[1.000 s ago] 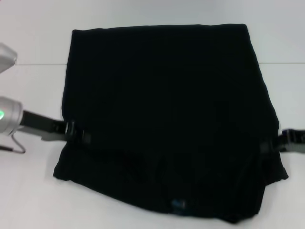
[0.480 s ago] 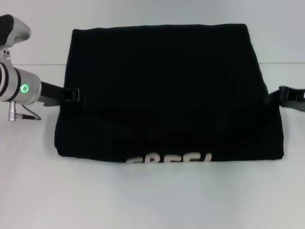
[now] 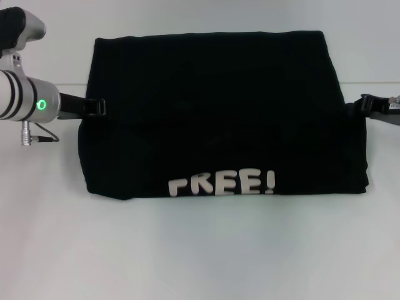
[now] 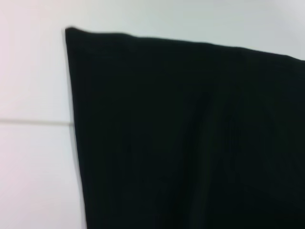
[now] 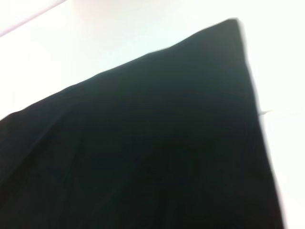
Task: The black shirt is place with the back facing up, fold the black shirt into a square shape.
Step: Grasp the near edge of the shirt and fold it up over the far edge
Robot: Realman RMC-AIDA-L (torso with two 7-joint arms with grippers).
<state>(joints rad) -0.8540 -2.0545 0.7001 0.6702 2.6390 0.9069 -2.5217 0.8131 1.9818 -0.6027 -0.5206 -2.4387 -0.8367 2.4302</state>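
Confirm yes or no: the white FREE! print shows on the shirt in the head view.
Yes, white FREE! lettering shows along the near edge of the black shirt.

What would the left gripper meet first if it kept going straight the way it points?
The left gripper points inward at the black shirt, already at its left edge, so probably more shirt cloth, though depth is unclear.
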